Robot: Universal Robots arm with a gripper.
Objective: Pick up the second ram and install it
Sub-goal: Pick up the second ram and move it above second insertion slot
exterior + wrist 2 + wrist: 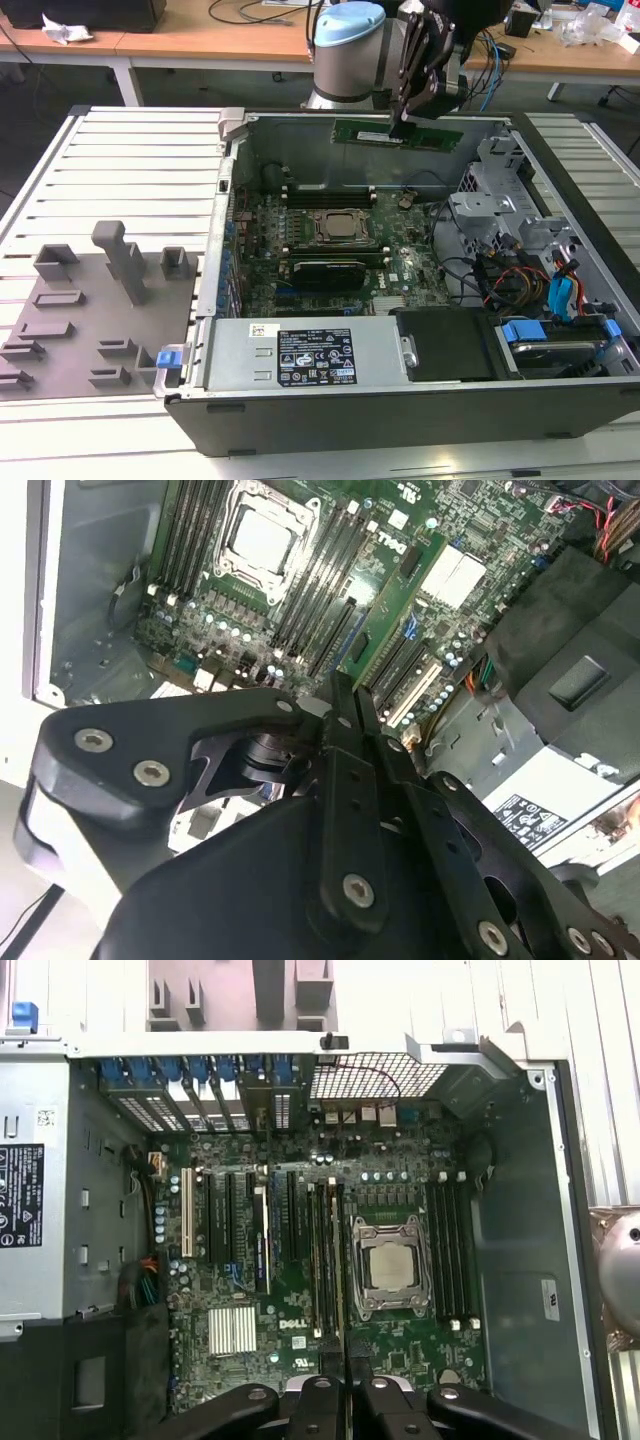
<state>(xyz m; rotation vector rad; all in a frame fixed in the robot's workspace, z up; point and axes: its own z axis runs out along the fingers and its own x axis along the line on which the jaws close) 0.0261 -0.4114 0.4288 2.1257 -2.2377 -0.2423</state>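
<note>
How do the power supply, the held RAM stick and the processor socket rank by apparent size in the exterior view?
1. Power supply, largest.
2. RAM stick, held above the case.
3. Processor socket, though height brings the stick nearer the camera, so this pair is unsure.

exterior high oblique, wrist views overhead (shared motherboard (300, 1290))

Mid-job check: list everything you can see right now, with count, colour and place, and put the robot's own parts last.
memory stick: one, green, held level above the far side of the open computer case.
computer case: one, dark, lying open on the slatted table.
motherboard: one, green, inside the case.
processor: one, silver, in its socket mid-board.
power supply: one, grey with a black label, along the near side of the case.
holder tray: one, grey, at the exterior view's left.
end effector: one, black, shut on the memory stick.
</note>
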